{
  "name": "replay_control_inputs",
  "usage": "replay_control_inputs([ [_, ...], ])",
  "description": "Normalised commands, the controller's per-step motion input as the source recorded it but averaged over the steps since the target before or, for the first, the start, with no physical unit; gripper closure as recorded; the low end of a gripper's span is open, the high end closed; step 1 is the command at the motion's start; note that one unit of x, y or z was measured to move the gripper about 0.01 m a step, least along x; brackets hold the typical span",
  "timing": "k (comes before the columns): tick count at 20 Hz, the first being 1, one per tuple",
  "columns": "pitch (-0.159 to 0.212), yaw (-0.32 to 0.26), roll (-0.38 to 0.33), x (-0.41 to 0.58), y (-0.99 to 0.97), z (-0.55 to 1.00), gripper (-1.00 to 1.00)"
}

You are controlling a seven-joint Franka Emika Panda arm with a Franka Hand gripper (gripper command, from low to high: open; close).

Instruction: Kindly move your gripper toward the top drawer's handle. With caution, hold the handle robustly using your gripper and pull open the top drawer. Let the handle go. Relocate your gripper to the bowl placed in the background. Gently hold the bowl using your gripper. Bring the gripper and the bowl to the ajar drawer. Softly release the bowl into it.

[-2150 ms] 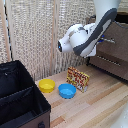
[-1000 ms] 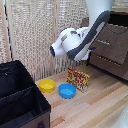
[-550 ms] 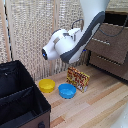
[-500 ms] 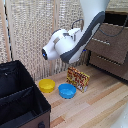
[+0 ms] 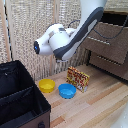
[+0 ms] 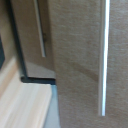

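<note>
The yellow bowl [image 5: 47, 85] sits on the wooden floor in front of the beige screen. The white arm [image 5: 82, 30] reaches down from the upper right of the exterior view, and its rounded end [image 5: 49, 42] hangs well above the bowl, not touching it. The gripper's fingers show in neither view. The dresser stands on the exterior view's right, with the top drawer [image 5: 109, 44] under a dark strip. In the wrist view the top drawer's front [image 6: 80, 60] stands nearer than the lower front, and the silver handle [image 6: 104, 55] runs along it.
A blue bowl [image 5: 67, 91] lies right beside the yellow one. Just behind it stands a red and yellow patterned box [image 5: 78, 78]. A black bin [image 5: 20, 100] fills the exterior view's lower left. A lower drawer's bar [image 6: 40, 30] shows in the wrist view.
The arm's end has swung away from the dresser toward the exterior view's left and now hangs over the bowls. The bowls and the box have not moved.
</note>
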Motion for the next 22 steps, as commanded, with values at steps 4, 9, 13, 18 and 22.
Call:
replay_control_inputs([
  [4,-0.05,-0.08,0.375,0.327,0.36,-0.01,-1.0],
  [9,0.034,-0.058,0.375,0.399,0.31,0.0,-1.0],
  [13,0.209,-0.019,0.361,0.35,0.27,0.0,-1.0],
  [18,0.339,-0.03,0.302,0.333,0.24,-0.02,-1.0],
  [22,0.349,-0.038,0.284,0.307,0.25,-0.02,-1.0],
])
